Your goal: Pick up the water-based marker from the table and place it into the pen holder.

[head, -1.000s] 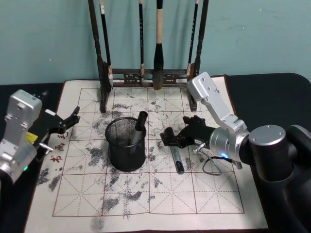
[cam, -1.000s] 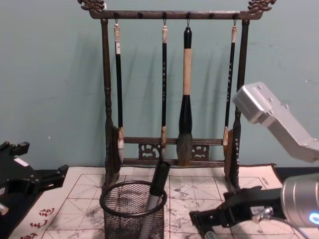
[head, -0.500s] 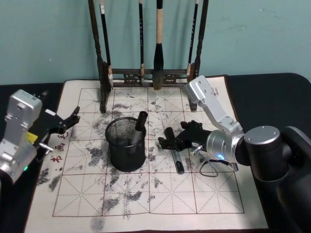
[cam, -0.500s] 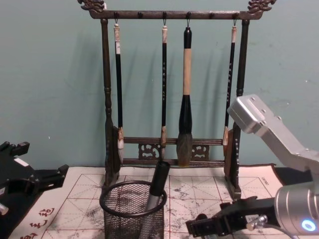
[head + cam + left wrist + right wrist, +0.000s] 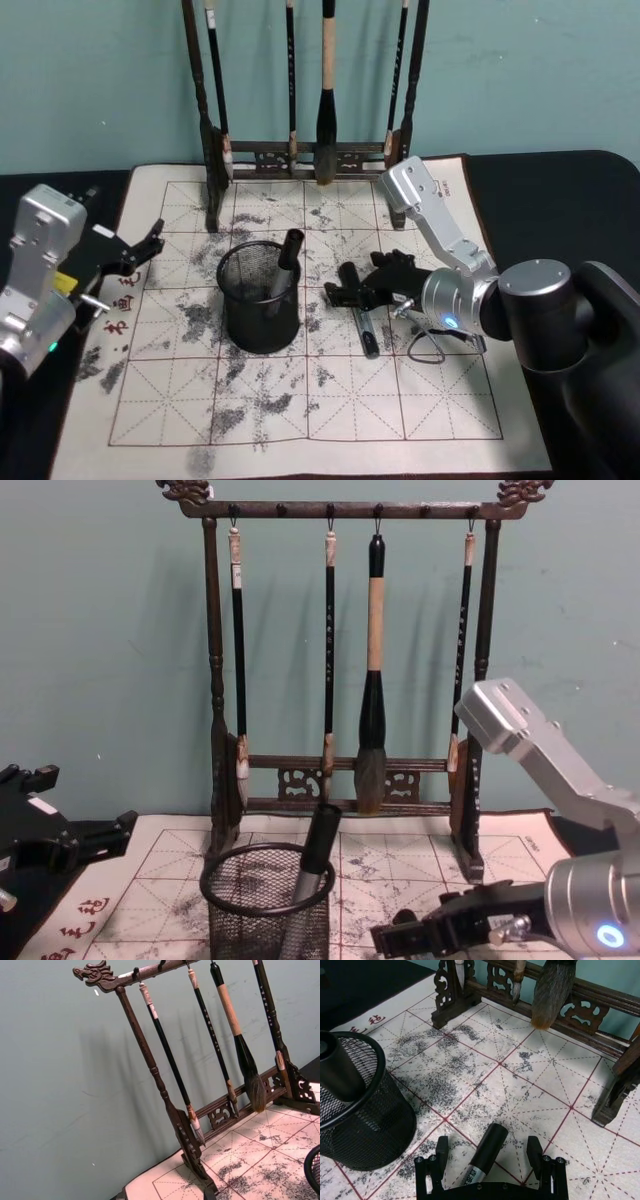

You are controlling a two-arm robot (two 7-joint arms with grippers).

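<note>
The water-based marker (image 5: 365, 334) lies on the inked practice mat, black cap (image 5: 490, 1141) toward the rack, grey barrel (image 5: 476, 1174) under my wrist. My right gripper (image 5: 350, 291) is low over it and open, one finger (image 5: 440, 1150) on each side of the cap, not closed on it. The pen holder (image 5: 259, 300), a black mesh cup (image 5: 367, 1125), stands just left of it with another dark marker (image 5: 289, 258) leaning inside; the chest view shows the cup (image 5: 264, 912) and my right gripper (image 5: 415, 936) too. My left gripper (image 5: 138, 251) is parked open at the mat's left edge.
A tall dark wooden brush rack (image 5: 305, 155) with several hanging brushes stands at the mat's far edge (image 5: 345, 800); its right foot (image 5: 615, 1100) is close behind my right gripper. The gridded mat (image 5: 300, 400) has free room in front.
My right gripper has shifted slightly left and lower, settling its open fingers around the marker's cap. The marker, the pen holder and my left arm have not moved.
</note>
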